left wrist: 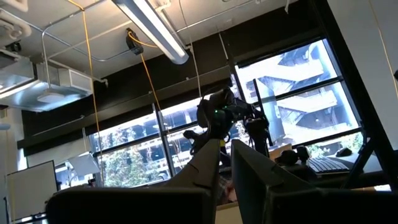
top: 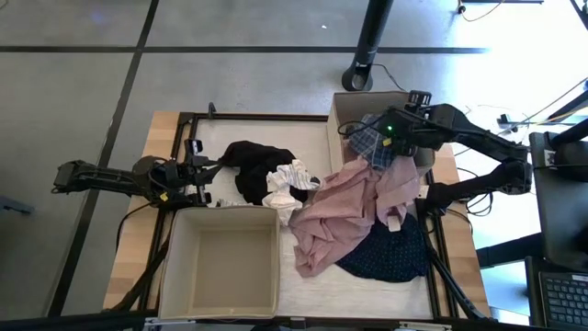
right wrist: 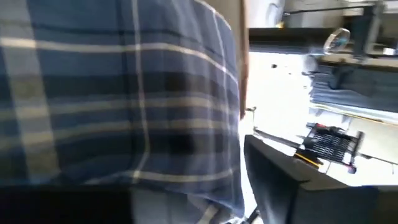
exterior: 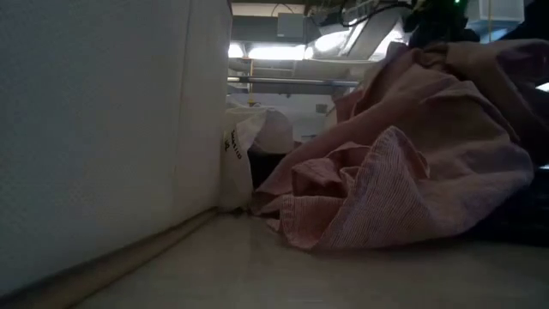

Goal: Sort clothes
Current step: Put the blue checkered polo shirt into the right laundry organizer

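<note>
High view shows the sorting barely begun. The near box (top: pixel 223 259), at about seven o'clock on the table, looks empty, while the far box (top: pixel 354 108) at one o'clock has the plaid shirt (top: pixel 372 142) hanging over its near rim. The right gripper (top: pixel 397 131) sits right over that shirt, and the right wrist view is filled with blue plaid cloth pressed against the camera, so I judge the shirt is being held or handled there; whether the fingers are clamped on it I cannot tell. Everything else lies loose on the table: the pink garment (top: pixel 347 207) sprawled at centre, the navy dotted piece (top: pixel 390 253) under its five o'clock edge, the black garment (top: pixel 254 165) towards ten o'clock, and the small white piece (top: pixel 289 184) between black and pink. So at most one item is on its way and four or more remain.

The left gripper (top: pixel 204 172) waits at nine o'clock, just beside the black garment, with its fingers looking parted and nothing between them (the left wrist view looks up past it at the ceiling).

The table (top: pixel 165 133) is light wood with a dark frame, and its surface in the low view is pale and smooth, the pink garment (exterior: pixel 403 180) heaped against it. Around it lies a grey floor. Beyond are tall windows (left wrist: pixel 298 99), a ceiling strip light (left wrist: pixel 152 28) and exposed ducts, and a laptop (top: pixel 560 294) sits at four o'clock off the table.
</note>
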You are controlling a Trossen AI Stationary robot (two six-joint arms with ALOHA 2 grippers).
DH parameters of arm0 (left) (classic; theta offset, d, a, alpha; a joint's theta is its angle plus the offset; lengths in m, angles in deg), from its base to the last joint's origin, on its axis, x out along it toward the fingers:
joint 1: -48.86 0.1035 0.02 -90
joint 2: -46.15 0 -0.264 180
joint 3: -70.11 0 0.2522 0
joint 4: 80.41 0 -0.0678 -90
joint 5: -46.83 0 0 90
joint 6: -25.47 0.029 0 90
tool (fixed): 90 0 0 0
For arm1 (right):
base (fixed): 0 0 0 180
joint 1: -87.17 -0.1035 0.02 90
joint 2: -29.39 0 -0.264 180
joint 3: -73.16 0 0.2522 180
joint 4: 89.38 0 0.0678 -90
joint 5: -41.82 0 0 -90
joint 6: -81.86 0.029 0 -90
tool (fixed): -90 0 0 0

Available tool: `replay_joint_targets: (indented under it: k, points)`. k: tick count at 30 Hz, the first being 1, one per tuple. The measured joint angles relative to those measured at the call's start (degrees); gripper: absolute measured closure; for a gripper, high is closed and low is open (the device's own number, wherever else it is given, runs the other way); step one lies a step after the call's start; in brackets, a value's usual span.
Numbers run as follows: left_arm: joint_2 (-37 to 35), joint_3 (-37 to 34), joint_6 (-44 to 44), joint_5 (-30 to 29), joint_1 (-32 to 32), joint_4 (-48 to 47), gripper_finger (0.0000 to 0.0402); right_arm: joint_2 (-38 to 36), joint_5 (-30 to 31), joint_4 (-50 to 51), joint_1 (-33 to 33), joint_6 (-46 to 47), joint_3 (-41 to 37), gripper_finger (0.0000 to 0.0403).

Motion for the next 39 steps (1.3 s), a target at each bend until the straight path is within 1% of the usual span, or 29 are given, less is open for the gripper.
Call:
replay_joint_targets:
  k: [2,4,8,10,13,17,19,25,28,31,34,39]
  points:
    - [0.0,0.0,0.0,0.0,0.0,0.0,0.0370,0.2,-1.3,1.7,-0.2,-0.1,2.3,0.0226]
    - [0.0,0.0,0.0,0.0,0.0,0.0,0.0370,0.2,-3.9,3.4,-1.1,0.1,5.4,0.0205]
    - [0.0,0.0,0.0,0.0,0.0,0.0,0.0370,-0.6,-13.4,3.3,-2.4,0.2,12.5,0.0179]
    - [0.0,0.0,0.0,0.0,0.0,0.0,0.0370,-0.8,-17.1,3.2,-2.9,1.5,16.2,0.0173]
    - [0.0,0.0,-0.3,0.0,0.0,0.0,0.0370,-1.0,-21.0,3.2,-4.4,4.6,19.7,0.0171]
    - [0.0,0.0,-0.4,0.0,0.0,0.0,0.0370,-1.5,-30.6,3.3,-8.9,6.9,19.7,0.0171]
    - [0.0,0.0,-0.4,0.0,0.0,0.0,0.0370,-1.5,-33.5,3.2,-12.3,9.1,18.2,0.0171]
    - [0.0,0.0,-0.7,0.0,0.0,-0.3,0.0370,-1.4,-34.6,3.4,-23.2,15.6,7.7,0.0171]
    - [0.0,0.0,-1.0,0.0,0.0,-0.3,0.0370,-1.4,-36.1,3.3,-26.8,18.0,2.2,0.0171]
    - [0.0,0.0,-1.1,0.0,0.0,-0.3,0.0370,-1.4,-35.1,3.3,-29.3,19.4,-2.0,0.0171]
    - [0.0,0.0,-1.1,0.0,0.0,-0.3,0.0370,-1.4,-30.2,3.3,-30.4,19.4,-4.1,0.0171]
    - [0.0,0.0,-0.9,0.0,0.0,-0.2,0.0370,-1.4,-15.2,2.4,-30.6,17.9,-4.1,0.0171]
